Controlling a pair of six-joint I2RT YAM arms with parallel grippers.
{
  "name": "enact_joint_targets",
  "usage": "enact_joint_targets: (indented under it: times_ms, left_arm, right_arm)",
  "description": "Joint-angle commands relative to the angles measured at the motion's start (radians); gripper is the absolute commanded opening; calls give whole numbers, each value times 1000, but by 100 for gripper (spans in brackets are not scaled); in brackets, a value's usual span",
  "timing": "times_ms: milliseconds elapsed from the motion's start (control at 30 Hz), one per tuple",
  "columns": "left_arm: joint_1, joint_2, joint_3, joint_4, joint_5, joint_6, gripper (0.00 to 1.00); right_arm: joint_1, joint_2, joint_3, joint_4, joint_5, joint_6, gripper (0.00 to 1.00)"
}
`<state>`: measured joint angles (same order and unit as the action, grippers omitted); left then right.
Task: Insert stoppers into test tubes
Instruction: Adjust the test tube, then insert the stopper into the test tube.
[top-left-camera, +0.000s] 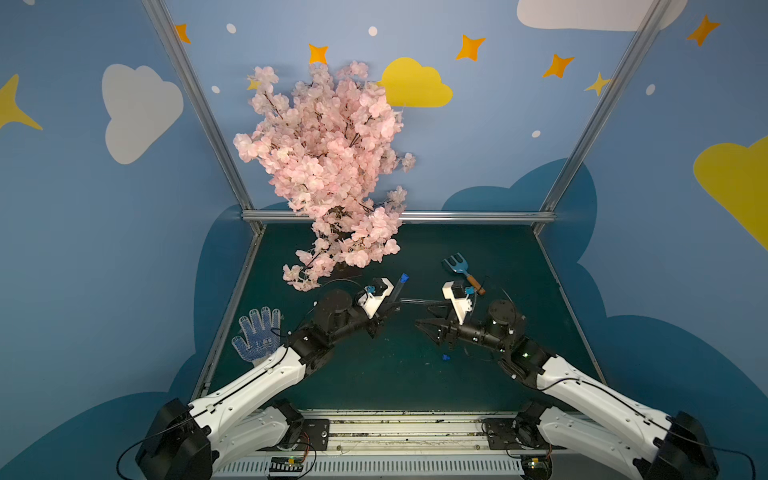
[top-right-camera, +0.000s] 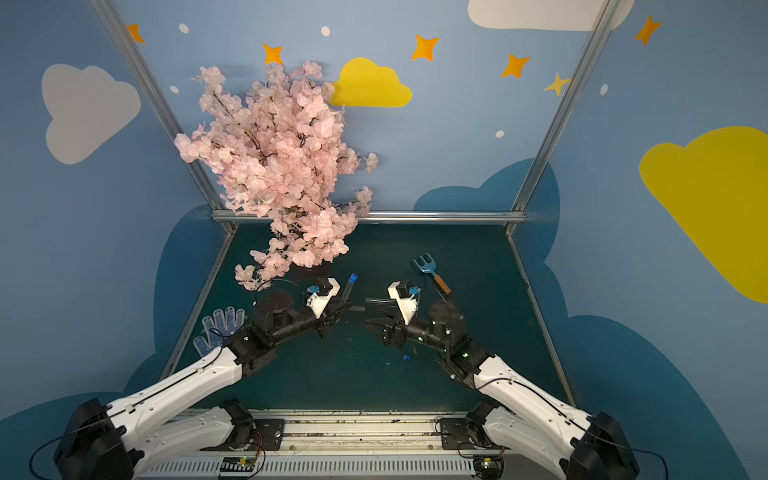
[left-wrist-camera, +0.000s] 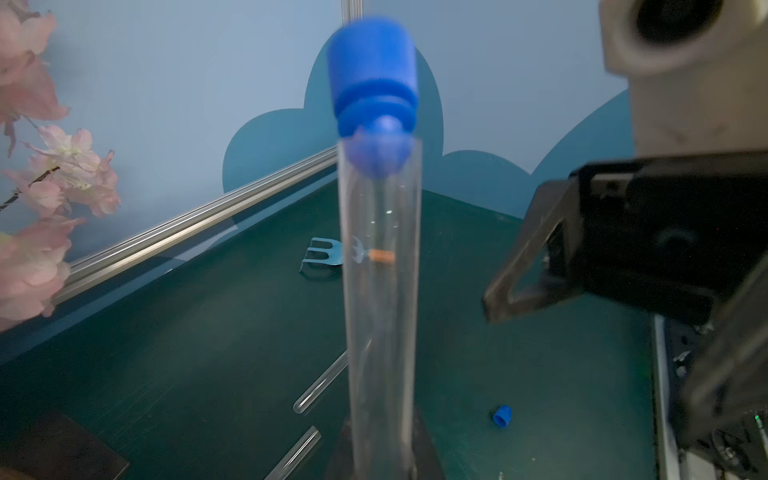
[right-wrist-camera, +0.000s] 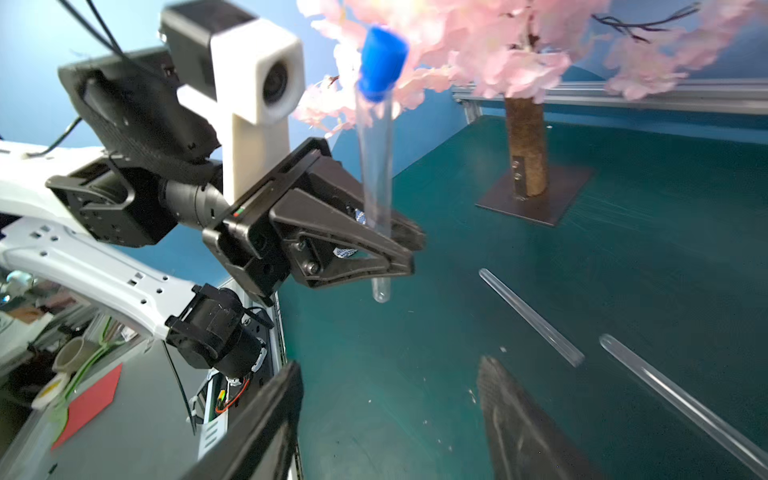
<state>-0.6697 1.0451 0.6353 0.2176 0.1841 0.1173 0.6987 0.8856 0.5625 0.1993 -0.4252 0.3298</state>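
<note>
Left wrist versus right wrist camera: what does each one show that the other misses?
Left wrist only: the loose stopper on the mat and the toy rake. Right wrist only: the rounded end of the held tube poking out below the shut left gripper, plus the tree trunk. Both: that tube capped by a blue stopper, with a bare tube and a second bare tube lying on the mat.
</note>
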Motion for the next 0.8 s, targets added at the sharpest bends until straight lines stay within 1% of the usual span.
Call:
enact_joint_targets:
  times_ms: [0,33,100,167,233,267,400,433,500,567,667,767]
  left_arm:
    - [6,1,-12,-75,-6,151,2]
    - [5,4,-13,-82,-4,172,2]
    - [5,14,-17,-96,17,233,2]
    - [5,30,-16,-109,22,281,2]
    - [5,42,-13,-120,28,331,2]
    - [5,45,-13,-124,37,358,2]
    - [6,51,-10,-132,43,419,2]
    - [6,56,-9,-132,69,428,2]
    - [5,66,-6,-133,84,438,2]
    - [5,82,-9,-116,94,441,2]
    - [5,101,-4,-113,102,438,2]
    - [5,110,-5,-114,108,440,2]
  right_arm:
    - [-89,-4,103,-392,-27,90,60]
    - [-124,24,169,-472,-51,114,58]
    - [-189,106,274,-610,-170,126,53]
    - [-220,186,372,-712,-282,107,46]
    - [-238,233,432,-745,-368,112,39]
    - [-243,249,455,-748,-404,116,38]
    - [-246,274,515,-741,-451,121,40]
    - [-247,282,521,-727,-457,128,40]
    - [-241,302,519,-670,-470,157,37]
    - [-219,340,507,-568,-496,217,36]
    - [-183,384,520,-537,-497,233,35]
    - [-172,390,512,-518,-471,236,35]
